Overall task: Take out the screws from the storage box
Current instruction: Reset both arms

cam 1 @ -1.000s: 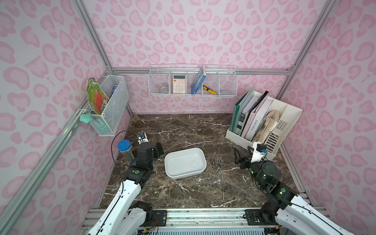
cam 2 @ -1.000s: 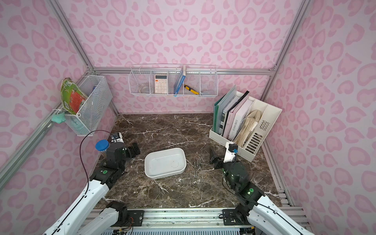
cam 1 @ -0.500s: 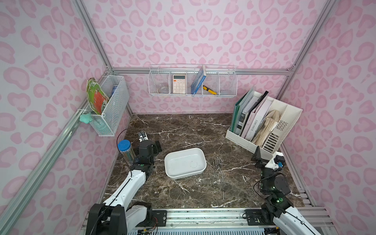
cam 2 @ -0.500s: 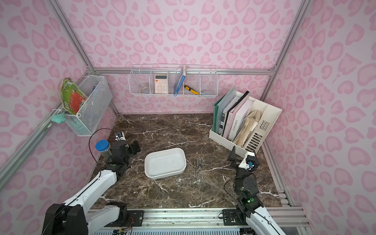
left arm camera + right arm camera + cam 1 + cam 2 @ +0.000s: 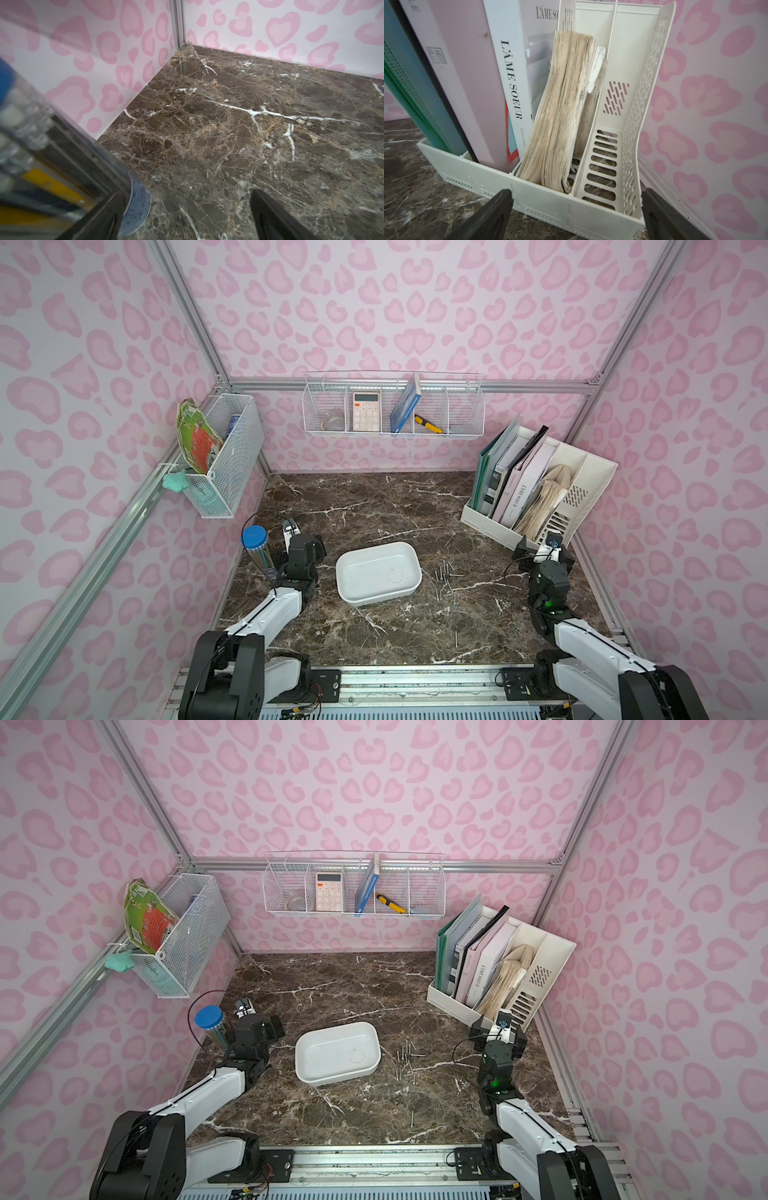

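Observation:
The storage box (image 5: 376,572) (image 5: 336,1052), a shallow white tray, sits mid-table, and I see no screws inside it. The screws (image 5: 445,578) (image 5: 405,1057) lie scattered on the marble just right of it, with one lone screw (image 5: 456,638) nearer the front. My left gripper (image 5: 305,541) (image 5: 186,193) rests open left of the box, facing the back corner with only bare marble between its fingers. My right gripper (image 5: 542,549) (image 5: 576,192) is open at the far right, well clear of the screws, facing the file organiser with nothing held.
A clear tube with a blue cap (image 5: 257,547) (image 5: 62,166) stands close against the left gripper's outer side. A white file organiser (image 5: 540,497) (image 5: 550,207) full of books sits directly before the right gripper. Wire baskets (image 5: 392,406) (image 5: 224,456) hang on the walls.
The right arm has swung away from the screws to the right and now faces the organiser, its jaws a little wider. The left arm drew back slightly beside the tube.

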`<state>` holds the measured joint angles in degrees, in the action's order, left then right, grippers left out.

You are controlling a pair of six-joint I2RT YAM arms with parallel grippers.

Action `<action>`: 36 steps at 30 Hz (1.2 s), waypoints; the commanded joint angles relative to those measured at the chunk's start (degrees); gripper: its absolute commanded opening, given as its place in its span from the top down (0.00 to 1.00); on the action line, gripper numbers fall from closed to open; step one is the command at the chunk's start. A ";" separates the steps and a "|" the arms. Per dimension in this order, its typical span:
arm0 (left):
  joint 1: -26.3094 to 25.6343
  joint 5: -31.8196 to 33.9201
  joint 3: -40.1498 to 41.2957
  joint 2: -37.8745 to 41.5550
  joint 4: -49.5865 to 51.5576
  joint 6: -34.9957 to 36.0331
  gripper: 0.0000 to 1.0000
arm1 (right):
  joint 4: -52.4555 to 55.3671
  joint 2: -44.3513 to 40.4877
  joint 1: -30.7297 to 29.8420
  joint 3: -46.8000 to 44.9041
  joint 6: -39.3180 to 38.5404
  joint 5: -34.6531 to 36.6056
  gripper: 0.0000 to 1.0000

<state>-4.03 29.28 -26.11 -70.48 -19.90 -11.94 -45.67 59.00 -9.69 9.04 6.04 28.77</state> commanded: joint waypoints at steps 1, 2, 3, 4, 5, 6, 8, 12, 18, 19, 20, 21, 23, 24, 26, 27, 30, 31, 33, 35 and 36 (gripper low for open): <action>0.16 3.33 -0.13 -1.92 1.24 -3.50 0.01 | -6.52 3.94 1.80 -0.38 1.94 -3.53 0.00; 0.25 3.88 0.03 -2.85 0.38 -3.49 0.01 | -7.87 5.68 2.46 -0.72 2.37 -3.89 0.00; 0.32 3.91 -0.70 -3.43 1.41 -3.55 0.01 | -9.16 7.38 2.80 -0.87 2.39 -4.21 0.00; 0.32 3.71 -1.35 -4.22 1.26 -3.02 0.02 | -10.57 8.99 3.20 -1.15 2.16 -4.70 0.00; 0.34 3.64 -1.88 -5.01 1.36 -2.69 0.02 | -12.54 10.62 3.52 -1.42 1.55 -5.49 0.00; 0.46 3.94 -2.35 -5.76 1.07 -2.49 0.02 | -11.71 11.56 3.94 -0.66 1.79 -5.55 0.00; 0.98 4.13 -3.19 -7.29 0.14 -1.86 0.01 | -8.58 13.65 5.24 2.09 2.72 -7.69 0.00; 1.68 2.01 -3.39 -9.72 -5.67 0.90 0.01 | -7.03 18.45 8.05 6.29 3.26 -13.14 0.00; 2.11 -1.13 -2.53 -14.26 -16.82 6.99 0.01 | -16.93 22.02 9.56 5.73 1.08 -18.48 0.00; 2.48 -2.16 -0.91 -15.48 -21.11 7.33 0.01 | -17.55 22.48 9.52 5.91 0.11 -19.59 0.00; 3.20 -3.33 0.69 -16.61 -25.22 7.79 0.02 | -18.30 22.92 9.65 5.97 -0.65 -20.54 0.01; 3.80 -4.67 1.56 -17.14 -28.33 7.86 0.01 | -18.71 23.21 9.62 6.00 -1.52 -21.53 0.00; 4.71 -6.56 0.56 -16.96 -25.40 6.99 0.01 | -21.90 24.40 9.64 4.85 -2.77 -23.39 0.01; 5.26 -7.63 0.02 -17.26 -24.76 6.69 0.01 | -26.61 26.38 9.61 3.26 -2.88 -23.54 0.00; 6.64 -10.06 -1.32 -17.48 -22.06 5.66 0.02 | -38.91 31.19 9.65 0.07 -3.46 -23.90 0.00; 7.52 -11.51 -1.89 -17.79 -21.06 5.03 0.02 | -37.77 30.79 9.61 -0.39 -3.39 -24.32 0.00; 8.15 -12.58 -1.85 -17.67 -20.72 4.69 0.02 | -29.97 29.26 9.65 2.59 -3.58 -24.83 0.00; 8.17 -13.38 -1.63 -17.59 -21.02 4.82 0.02 | -33.00 30.79 9.52 2.48 -4.14 -25.32 0.00; 8.56 -16.37 0.40 -17.80 -24.44 5.45 0.02 | -30.99 30.16 9.65 2.73 -3.86 -25.08 0.00; 8.87 -17.45 2.33 -19.16 -29.14 5.89 0.02 | -31.33 30.19 9.61 2.70 -4.06 -25.17 0.00; 8.85 -17.50 2.31 -19.61 -30.00 5.97 0.01 | -33.01 30.74 9.63 2.26 -4.20 -25.20 0.00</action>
<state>4.60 14.48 -24.53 -89.25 -44.18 -6.09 -75.59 89.36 -0.10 11.49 2.52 4.08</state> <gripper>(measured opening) 0.984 0.997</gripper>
